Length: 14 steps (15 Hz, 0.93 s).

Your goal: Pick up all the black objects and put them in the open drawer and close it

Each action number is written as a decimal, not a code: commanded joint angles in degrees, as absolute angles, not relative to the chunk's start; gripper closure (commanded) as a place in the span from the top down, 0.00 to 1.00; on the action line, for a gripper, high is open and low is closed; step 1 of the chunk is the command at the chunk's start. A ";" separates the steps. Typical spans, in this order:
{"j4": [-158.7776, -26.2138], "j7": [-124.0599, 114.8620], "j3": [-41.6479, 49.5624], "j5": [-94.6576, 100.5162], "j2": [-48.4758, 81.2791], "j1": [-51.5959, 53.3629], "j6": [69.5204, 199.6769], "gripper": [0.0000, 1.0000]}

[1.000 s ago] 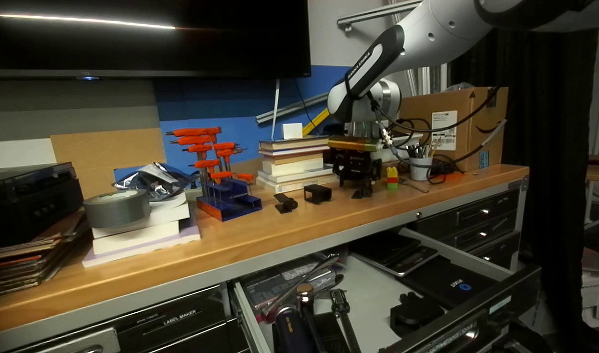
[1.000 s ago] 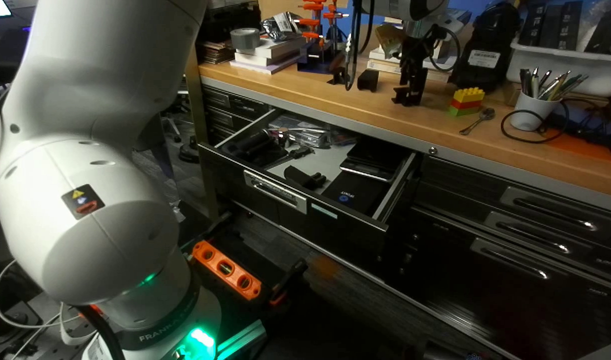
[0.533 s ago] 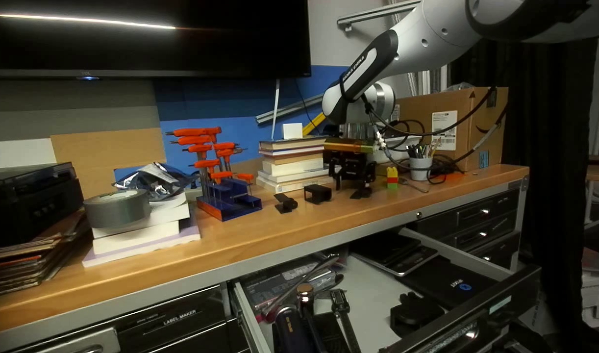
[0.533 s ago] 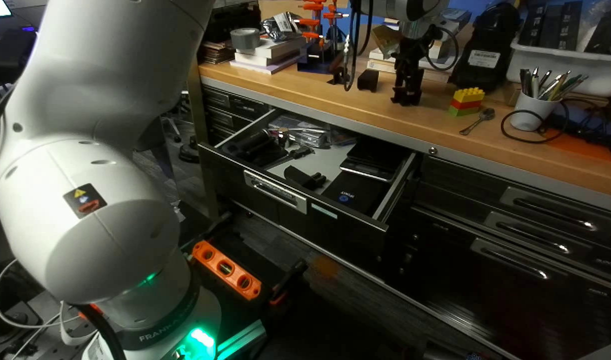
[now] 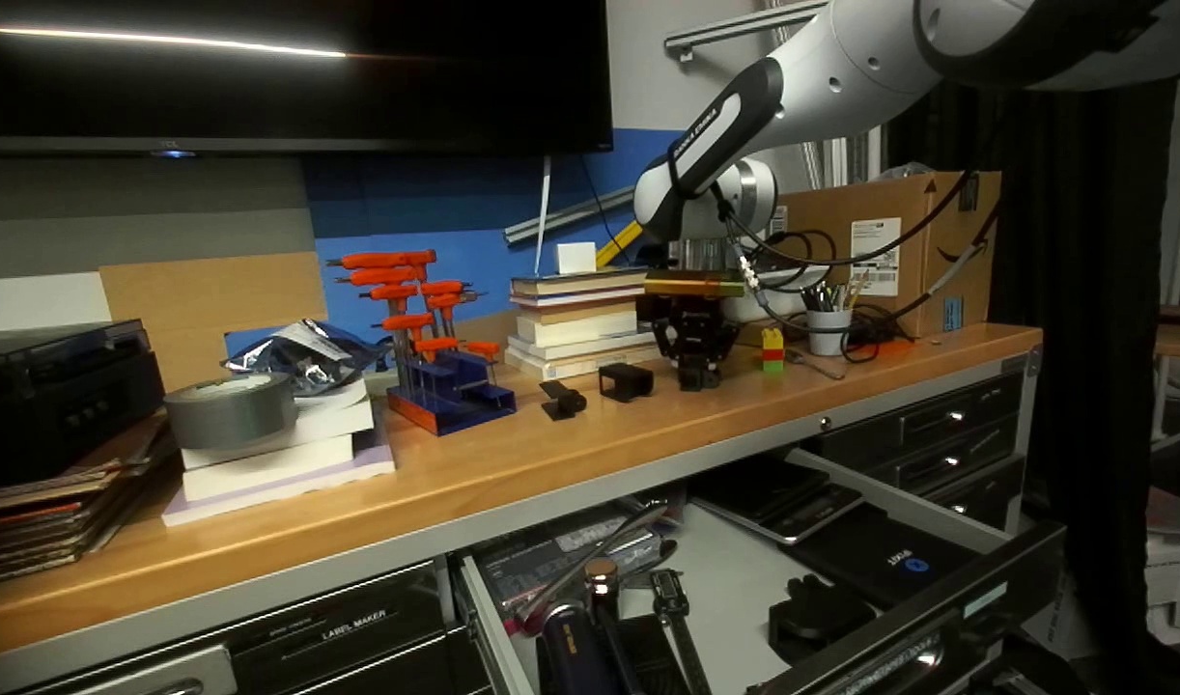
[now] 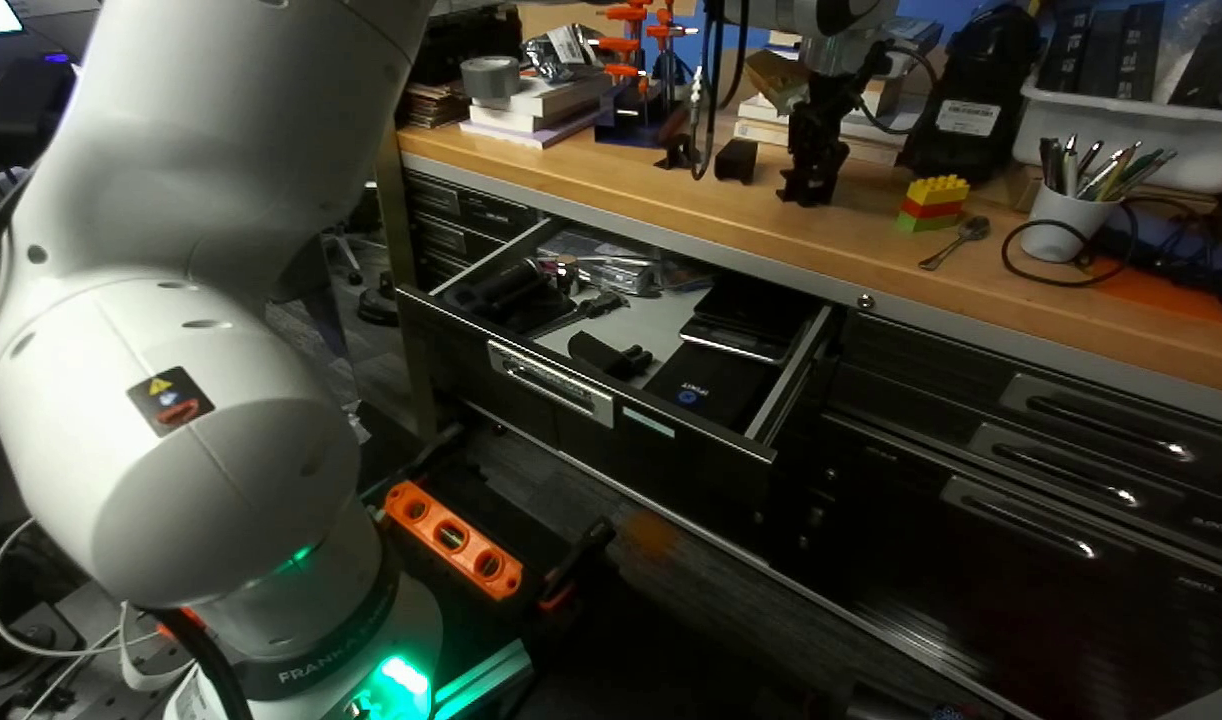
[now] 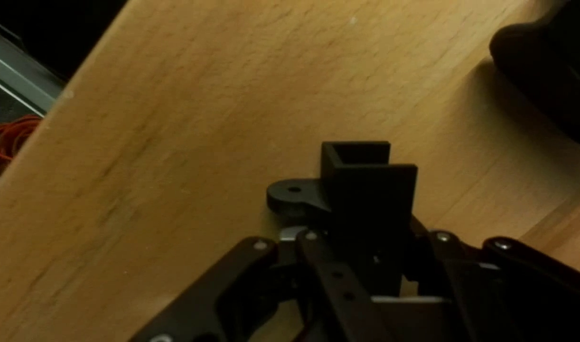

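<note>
Tool (image 7: 366, 248) has closed in vs. a sec ago, now gripping blk U-bracket (image 7: 373, 199) on table (image 5: 513, 454), so lift to open drawer (image 5: 735, 574) prob. next, w/ blk knobbed pc (image 5: 569, 403) & blk hollow block (image 5: 617, 382) left.

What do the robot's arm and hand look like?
The arm is big, white and smoothly rounded, with black trim, the words FRANKA EMIKA and a dark sticker with a yellow triangle. A bright green light glows at its base. Dark cables loop beside it. The hand is black, with jointed fingers and shiny round bolts.
</note>
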State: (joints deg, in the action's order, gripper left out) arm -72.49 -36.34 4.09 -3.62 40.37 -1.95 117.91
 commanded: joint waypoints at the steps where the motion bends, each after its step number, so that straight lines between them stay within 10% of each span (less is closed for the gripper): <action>1: -71.38 -32.31 5.04 -2.76 39.89 -1.45 111.66 0.14; 14: -104.57 -14.23 1.92 -3.88 16.01 -0.16 118.41 0.14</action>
